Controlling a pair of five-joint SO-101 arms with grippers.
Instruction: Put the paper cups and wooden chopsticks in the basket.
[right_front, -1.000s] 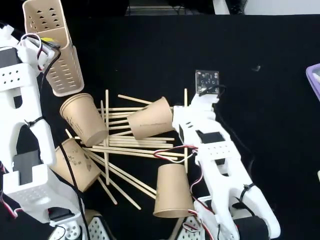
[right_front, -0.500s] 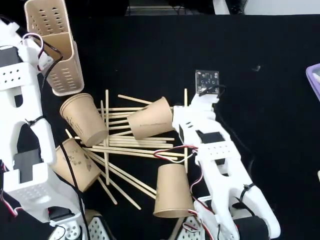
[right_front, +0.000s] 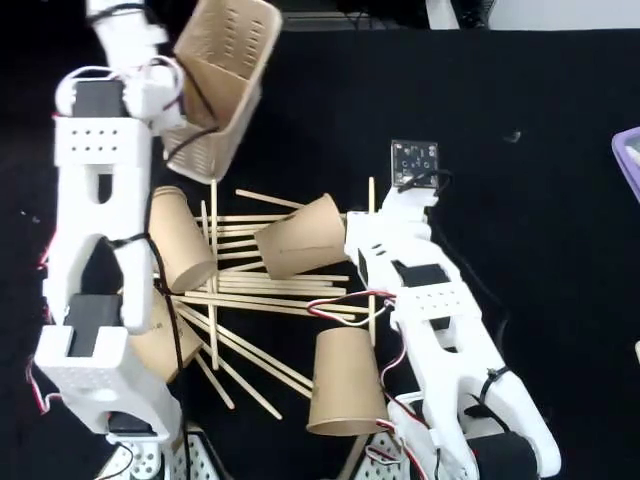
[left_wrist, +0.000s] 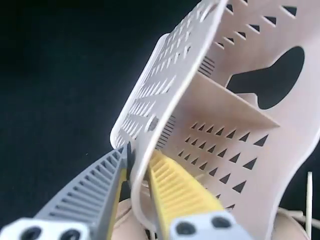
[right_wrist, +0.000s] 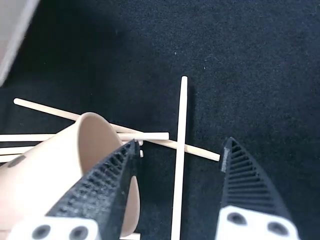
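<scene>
High view: left arm (right_front: 95, 200), holding basket (right_front: 222, 85), overlaps two cups (right_front: 187, 250)

A black table (right_front: 330, 110) bears a purple container's corner (right_front: 628, 158) at its far right edge.

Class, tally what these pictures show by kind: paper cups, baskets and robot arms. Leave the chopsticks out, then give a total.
Paper cups: 4
Basket: 1
Robot arms: 2
Total: 7
</scene>
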